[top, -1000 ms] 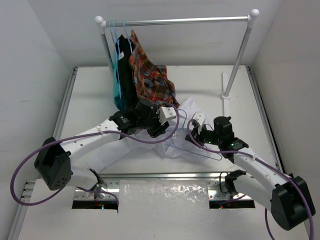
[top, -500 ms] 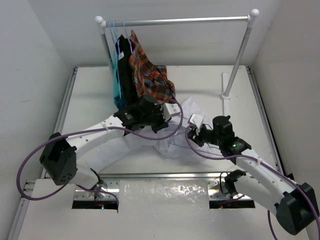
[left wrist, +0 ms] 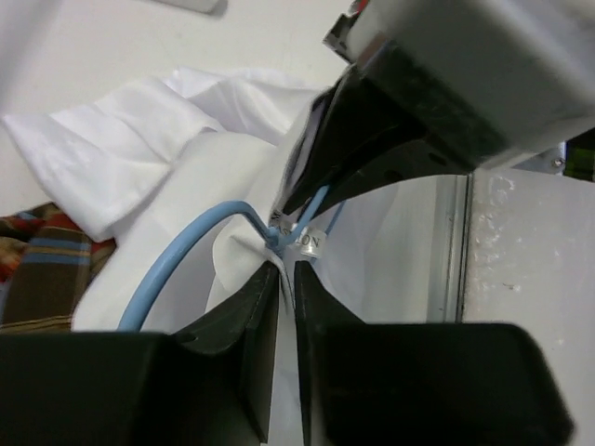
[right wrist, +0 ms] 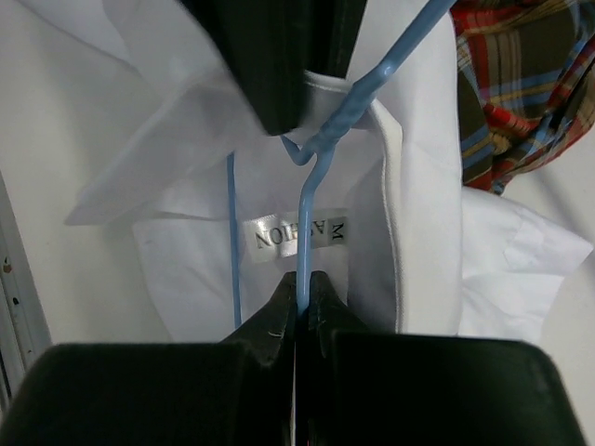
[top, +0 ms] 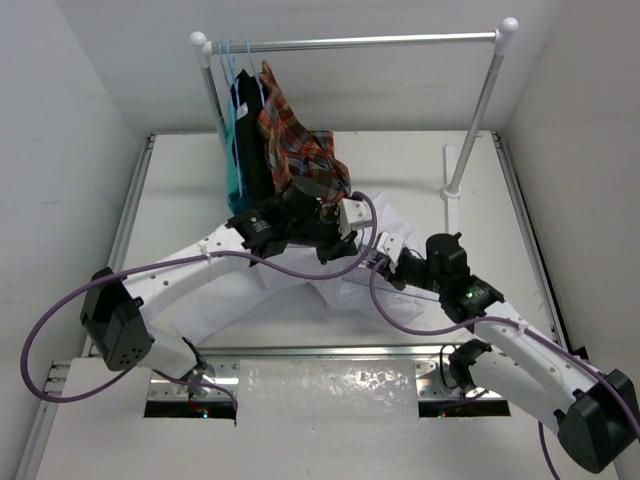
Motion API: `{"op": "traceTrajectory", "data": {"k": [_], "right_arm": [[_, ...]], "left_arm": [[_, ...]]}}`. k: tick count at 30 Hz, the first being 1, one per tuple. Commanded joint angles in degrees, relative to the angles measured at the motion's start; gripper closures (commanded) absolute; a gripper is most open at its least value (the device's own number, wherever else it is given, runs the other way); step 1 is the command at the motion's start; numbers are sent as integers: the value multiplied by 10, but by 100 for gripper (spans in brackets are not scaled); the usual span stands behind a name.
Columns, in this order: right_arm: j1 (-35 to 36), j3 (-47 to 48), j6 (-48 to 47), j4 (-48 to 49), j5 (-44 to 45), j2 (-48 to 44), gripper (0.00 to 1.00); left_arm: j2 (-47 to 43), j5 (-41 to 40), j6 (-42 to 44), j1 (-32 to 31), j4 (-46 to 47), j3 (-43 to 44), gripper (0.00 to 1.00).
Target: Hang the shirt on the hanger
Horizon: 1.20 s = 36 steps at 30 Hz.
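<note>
at the far left of the rail [top: 370,42] hang dark and teal garments [top: 245,160] and a red-orange plaid shirt [top: 300,150]. just near of them the left gripper [left wrist: 286,271] has its jaws clenched on the collar cloth of the white shirt [left wrist: 121,158], which lies crumpled mid-table [top: 180,200] between the arms. the light-blue wire hanger [right wrist: 310,153] sits inside the collar, its twisted neck just beside that pinch. to the right, the right gripper [right wrist: 302,283] is clamped tight on a hanger wire close to the neck, over the collar label [right wrist: 270,237].
</note>
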Motion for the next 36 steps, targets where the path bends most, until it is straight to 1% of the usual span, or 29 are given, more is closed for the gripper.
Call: {"op": "traceTrajectory", "data": {"k": [1, 2, 3, 4, 5, 6, 7, 8, 10, 12, 13, 15, 19, 20, 22, 23, 25, 26, 27, 28, 30, 31, 32, 33, 35, 36], "right_arm": [[5, -41, 18, 108, 2, 15, 100], [4, -49, 24, 118, 2, 22, 100], [4, -67, 39, 144, 2, 28, 100], [4, -76, 47, 159, 6, 34, 100], [4, -84, 60, 174, 9, 37, 100], [4, -95, 64, 198, 13, 38, 100], [4, -97, 68, 203, 16, 40, 100], [4, -96, 69, 204, 16, 43, 100], [4, -91, 66, 197, 14, 49, 100], [4, -90, 62, 193, 14, 57, 100], [4, -91, 60, 191, 12, 63, 100], [5, -92, 62, 190, 8, 67, 100], [4, -88, 64, 190, 4, 71, 100], [4, -85, 63, 189, 3, 71, 100], [4, -79, 61, 178, 2, 70, 100], [4, -73, 56, 168, 2, 71, 100], [4, -65, 51, 155, 0, 72, 100], [4, -58, 46, 151, -1, 72, 100], [4, -56, 45, 143, -4, 73, 100], [5, -54, 42, 142, -7, 71, 100], [6, -49, 39, 133, -10, 71, 100], [5, -45, 35, 128, -13, 71, 100], [5, -40, 33, 118, -14, 71, 100], [5, -38, 31, 114, -16, 71, 100], [5, -33, 28, 107, -22, 68, 100], [5, -31, 28, 103, -24, 67, 100]], "left_arm": [[-4, 44, 39, -19, 0, -14, 88], [-6, 27, 77, -19, -1, -20, 80], [-7, 0, 97, -17, -4, -27, 66], [-8, -10, 116, -15, -8, -29, 61], [-10, -22, 151, -13, -18, -29, 49], [-11, -27, 166, -10, -25, -27, 42], [-12, -30, 192, -9, -38, -26, 39], [-13, -33, 202, -8, -45, -25, 30], [-20, -33, 230, -5, -61, -22, 23], [-26, -33, 245, -5, -68, -22, 13], [-33, -32, 264, -5, -81, -19, 4], [-38, -31, 281, -5, -96, -17, 2], [-53, -25, 332, 9, -166, -3, 0], [-58, -6, 339, 30, -174, -3, 10], [-72, 11, 366, 46, -196, -9, 61], [-76, 10, 370, 49, -197, -26, 82], [-79, 15, 387, 47, -198, -47, 83], [-79, 13, 381, 41, -188, -72, 76], [-77, 4, 357, 39, -148, -87, 70], [-75, -17, 343, 36, -126, -110, 58], [-63, -34, 324, 37, -78, -123, 51], [-57, -38, 323, 37, -71, -125, 46], [-53, -39, 321, 38, -61, -126, 43], [-46, -37, 322, 37, -44, -127, 37], [-39, -39, 313, 37, -11, -140, 34], [-34, -45, 299, 37, 19, -143, 32]]}}
